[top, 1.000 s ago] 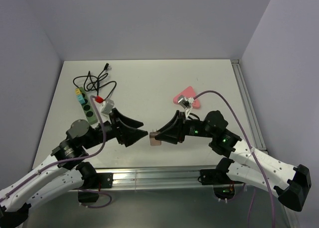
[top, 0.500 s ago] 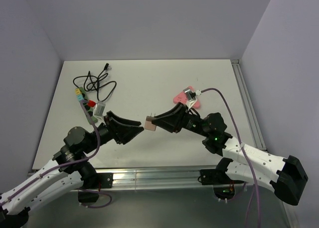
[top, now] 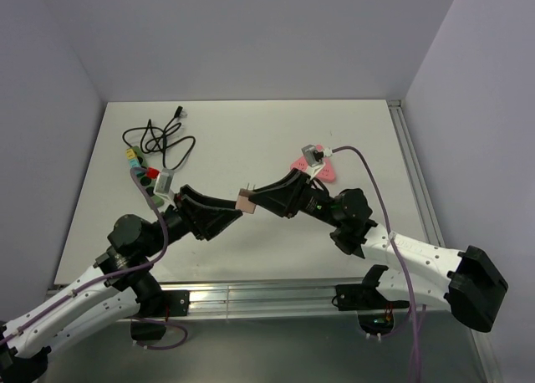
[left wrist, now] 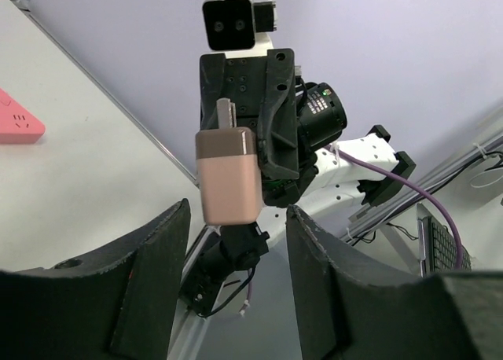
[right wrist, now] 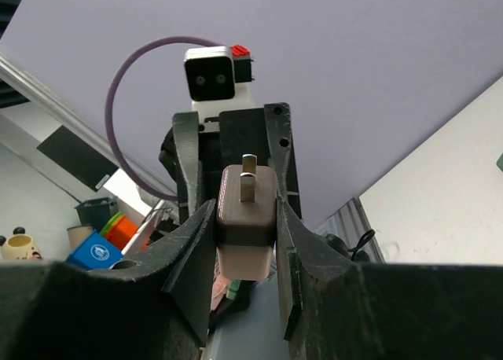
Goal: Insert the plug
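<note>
My right gripper (top: 253, 201) is shut on a small pink-brown plug adapter (top: 246, 201) with metal prongs, held in the air above the table's middle. In the right wrist view the plug (right wrist: 247, 217) sits clamped between my two fingers, prongs pointing up. My left gripper (top: 236, 211) is open, its tips just below and beside the plug; in the left wrist view the plug (left wrist: 228, 174) hangs ahead of and above the gap between the open fingers (left wrist: 149, 273), apart from them. The power strip (top: 144, 176) with coloured switches lies at the left of the table, partly hidden by my left arm.
A coiled black cable (top: 159, 140) lies at the back left next to the strip. A pink triangular object (top: 322, 167) lies right of centre, behind my right wrist. A metal rail (top: 410, 157) runs along the table's right edge.
My right gripper has carried the plug left and a little farther back. My left gripper has barely moved but has partly closed, and the fingertips now sit right by the plug.
</note>
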You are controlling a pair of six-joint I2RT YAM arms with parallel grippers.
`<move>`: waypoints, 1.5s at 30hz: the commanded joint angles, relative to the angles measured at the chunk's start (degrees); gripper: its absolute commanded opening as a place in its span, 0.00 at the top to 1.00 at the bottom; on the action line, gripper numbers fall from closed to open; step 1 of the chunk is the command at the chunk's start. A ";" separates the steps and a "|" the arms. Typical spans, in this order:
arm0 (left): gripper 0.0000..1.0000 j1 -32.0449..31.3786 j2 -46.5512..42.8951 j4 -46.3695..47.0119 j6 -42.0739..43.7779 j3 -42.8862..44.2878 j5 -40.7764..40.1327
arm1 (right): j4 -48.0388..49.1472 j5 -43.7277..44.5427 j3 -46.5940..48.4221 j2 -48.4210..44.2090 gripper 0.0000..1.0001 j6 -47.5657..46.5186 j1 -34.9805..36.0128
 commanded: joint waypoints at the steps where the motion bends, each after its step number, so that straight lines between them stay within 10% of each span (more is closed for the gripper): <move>1: 0.44 -0.03 0.25 3.68 -0.54 0.16 0.31 | 5.28 0.88 0.21 0.93 1.00 0.49 0.66; 9: 0.62 -0.03 1.31 4.47 -0.28 0.86 1.01 | 5.64 0.71 0.56 2.52 1.00 0.22 1.19; 16: 0.99 -0.03 1.48 2.98 0.25 1.39 0.75 | 3.18 -1.22 1.62 2.78 1.00 -1.44 1.81; 28: 1.00 -0.03 2.97 -5.98 4.46 6.31 6.54 | -20.01 -6.31 6.27 -3.54 0.43 -15.24 1.55; 45: 1.00 -0.03 6.58 -14.60 10.44 12.90 16.83 | -36.46 -26.53 12.69 -6.71 0.45 -24.21 -5.13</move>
